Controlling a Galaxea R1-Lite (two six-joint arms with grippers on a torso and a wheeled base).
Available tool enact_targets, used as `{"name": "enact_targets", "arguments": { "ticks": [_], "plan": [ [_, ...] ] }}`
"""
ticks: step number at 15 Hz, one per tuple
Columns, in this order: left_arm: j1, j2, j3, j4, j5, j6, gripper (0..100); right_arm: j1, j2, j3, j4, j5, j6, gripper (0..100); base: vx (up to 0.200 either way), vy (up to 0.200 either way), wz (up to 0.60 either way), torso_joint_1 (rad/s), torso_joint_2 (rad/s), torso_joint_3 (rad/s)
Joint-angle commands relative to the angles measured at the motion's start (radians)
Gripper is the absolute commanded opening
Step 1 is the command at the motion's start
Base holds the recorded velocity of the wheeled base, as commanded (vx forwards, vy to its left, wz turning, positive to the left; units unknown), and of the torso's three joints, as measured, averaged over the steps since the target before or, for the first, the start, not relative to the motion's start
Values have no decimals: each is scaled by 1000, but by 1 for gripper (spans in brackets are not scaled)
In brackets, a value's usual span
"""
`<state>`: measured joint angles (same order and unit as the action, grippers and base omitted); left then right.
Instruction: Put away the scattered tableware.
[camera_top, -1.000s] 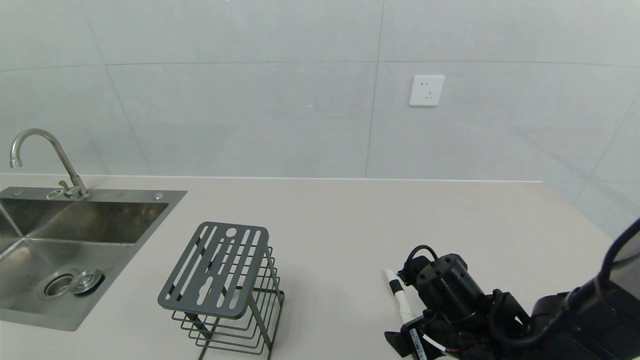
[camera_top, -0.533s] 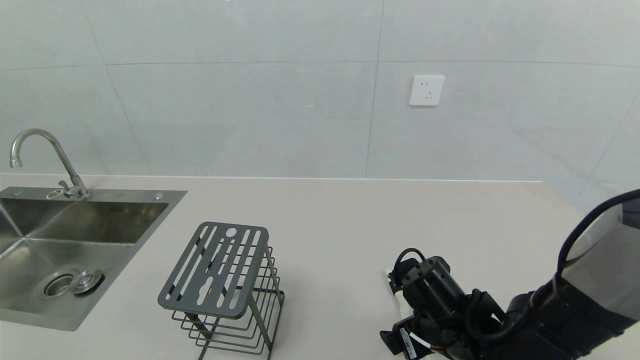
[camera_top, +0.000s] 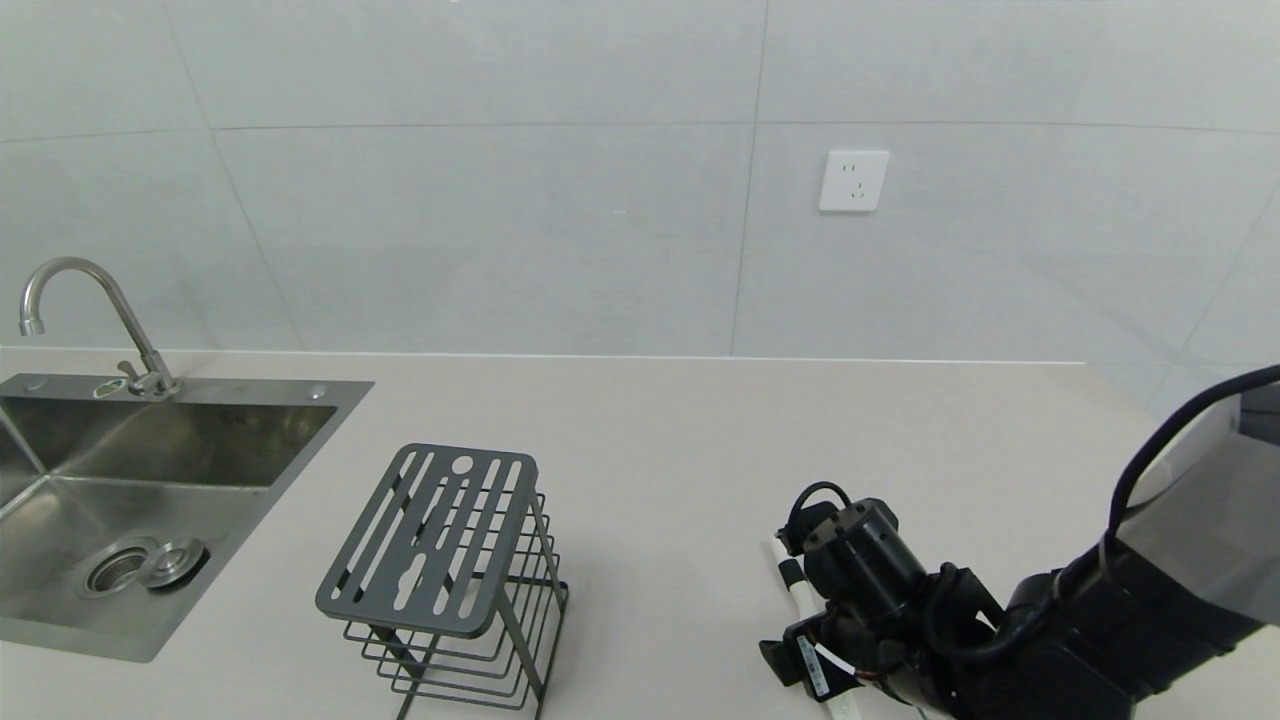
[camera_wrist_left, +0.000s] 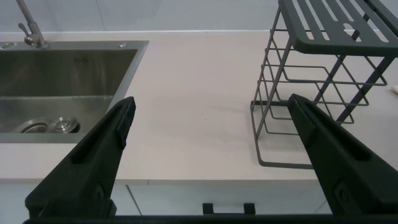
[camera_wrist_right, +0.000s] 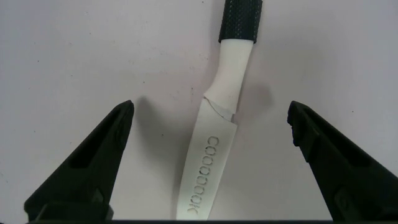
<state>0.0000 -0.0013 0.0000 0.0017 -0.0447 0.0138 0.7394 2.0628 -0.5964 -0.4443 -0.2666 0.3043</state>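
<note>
The right tool (camera_wrist_right: 209, 109) hung just above the white knife with a black-banded handle (camera_wrist_right: 213, 146), its two fingers spread wide, one on each side of the blade. The knife lay flat on the pale beige bench (camera_top: 700, 440), towards the near right part of it. Because it lay so flat, a good grasp probably called for a straight descent until the fingertips almost met the bench. The fingers would then close across the narrow width near where blade and handle joined. The knife sat slightly askew between the fingers, so a small wrist turn might have helped first.

The left tool (camera_wrist_left: 211, 102) was also open and held nothing. The dark grey wire rack with a slotted top (camera_top: 430, 540) stood to the left, well apart from the knife, with bare bench between them. The stainless steel sink (camera_top: 200, 440) lay beyond the rack. A carry would likely need to lift above the rack's top edge.
</note>
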Motion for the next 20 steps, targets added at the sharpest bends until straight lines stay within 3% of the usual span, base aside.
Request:
{"name": "enact_targets", "arguments": {
  "ticks": [1, 6, 7, 14, 20],
  "plan": [
    [0, 1, 0, 0, 0, 0, 100, -2, -1, 1, -1, 0, -2, 100, 0, 0, 0, 0, 0, 0],
    [0, 1, 0, 0, 0, 0, 100, 0, 28, 7, -1, 3, 1, 100, 0, 0, 0, 0, 0, 0],
    [0, 1, 0, 0, 0, 0, 100, 2, 28, 7, -1, 6, 3, 0, 0, 0, 0, 0, 0, 0],
    [0, 1, 0, 0, 0, 0, 100, 2, 80, 40, -1, 7, 9, 0, 0, 0, 0, 0, 0, 0],
    [0, 1, 0, 0, 0, 0, 100, -3, -187, -26, -140, 47, -8, 0, 0, 0, 0, 0, 0, 0]
  ]
}}
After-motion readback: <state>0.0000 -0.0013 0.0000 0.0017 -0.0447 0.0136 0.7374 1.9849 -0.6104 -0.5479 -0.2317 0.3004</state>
